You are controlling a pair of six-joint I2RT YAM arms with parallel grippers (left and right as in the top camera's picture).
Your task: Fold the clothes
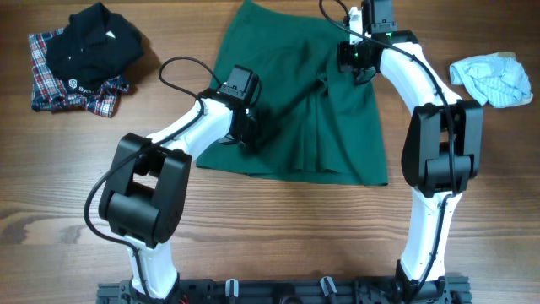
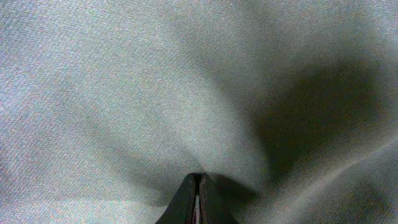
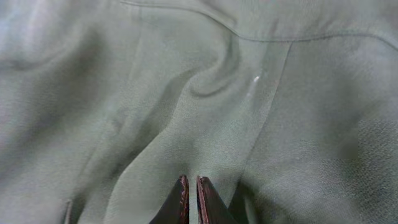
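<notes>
While lying spread across the middle of the table (image 1: pixel 472 245), runs far to near along the long axis: the clothes (image 1: pixel 337 135). Carries both arms directly on top. Left pincer (image 2: pixel 198 179) at near-left edge, pressed together, pinching gathered cloth. Right pincer (image 3: pixel 189 182) at far right, pressed together; cannot tell whether cloth is caught.

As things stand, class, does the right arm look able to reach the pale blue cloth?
Probably yes: the pale blue cloth lies uncovered beside the right arm, nothing between them.
</notes>
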